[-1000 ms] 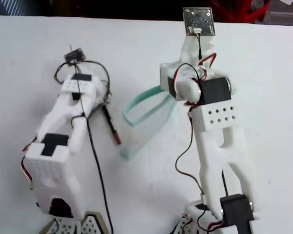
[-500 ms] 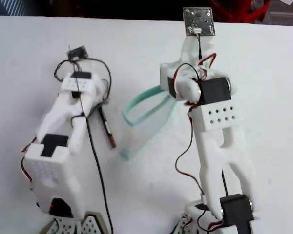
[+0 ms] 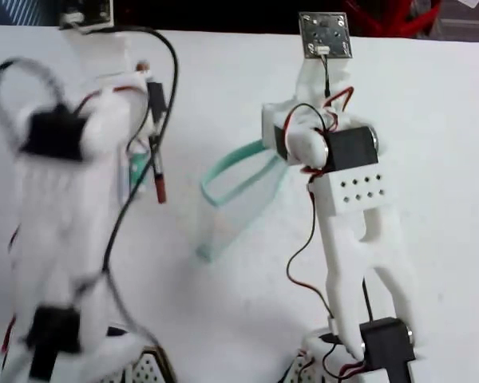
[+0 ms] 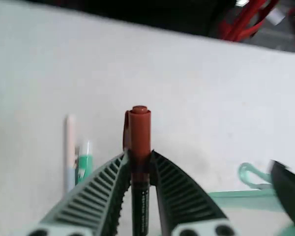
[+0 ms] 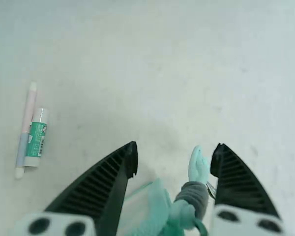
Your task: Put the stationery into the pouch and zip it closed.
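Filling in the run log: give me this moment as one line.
left tool: shut on red marker | right tool: open over pouch edge | on table: glue stick, pale pen | pouch: open

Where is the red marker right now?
The red marker is clamped in the left gripper above the table; in the high view it hangs left of the pouch.

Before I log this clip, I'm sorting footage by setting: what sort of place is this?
Likely a robotics lab bench: the white left arm and right arm at a white table, with red frames behind.
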Controlling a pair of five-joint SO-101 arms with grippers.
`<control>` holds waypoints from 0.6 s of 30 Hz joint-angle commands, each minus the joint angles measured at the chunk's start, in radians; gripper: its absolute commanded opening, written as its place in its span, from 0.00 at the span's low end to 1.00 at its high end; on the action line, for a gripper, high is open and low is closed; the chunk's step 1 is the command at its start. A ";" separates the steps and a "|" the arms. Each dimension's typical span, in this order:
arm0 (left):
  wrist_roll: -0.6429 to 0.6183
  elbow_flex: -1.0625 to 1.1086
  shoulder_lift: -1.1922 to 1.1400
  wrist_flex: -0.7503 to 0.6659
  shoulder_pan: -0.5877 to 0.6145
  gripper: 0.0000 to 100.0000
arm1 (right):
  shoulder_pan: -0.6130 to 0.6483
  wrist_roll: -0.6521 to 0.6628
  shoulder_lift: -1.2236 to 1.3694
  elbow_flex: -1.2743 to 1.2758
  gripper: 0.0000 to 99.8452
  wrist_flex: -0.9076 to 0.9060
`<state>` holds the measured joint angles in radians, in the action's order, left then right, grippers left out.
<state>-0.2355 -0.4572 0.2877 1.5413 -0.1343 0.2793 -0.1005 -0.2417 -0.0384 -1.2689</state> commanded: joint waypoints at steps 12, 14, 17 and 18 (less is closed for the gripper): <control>0.275 0.003 0.409 -0.325 -0.412 0.02 | -0.007 -0.008 -0.007 0.035 0.24 -0.007; 0.333 0.077 0.417 -0.379 -0.476 0.02 | -0.008 -0.008 -0.008 0.035 0.24 -0.007; 0.385 0.190 0.438 -0.446 -0.519 0.02 | -0.016 -0.008 -0.008 0.035 0.24 -0.010; 0.391 0.241 0.450 -0.479 -0.519 0.02 | -0.018 -0.008 -0.008 0.035 0.24 -0.008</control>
<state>0.1158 -0.3069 0.7050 1.1500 -0.6191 0.2793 -0.1005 -0.2417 -0.0384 -1.2689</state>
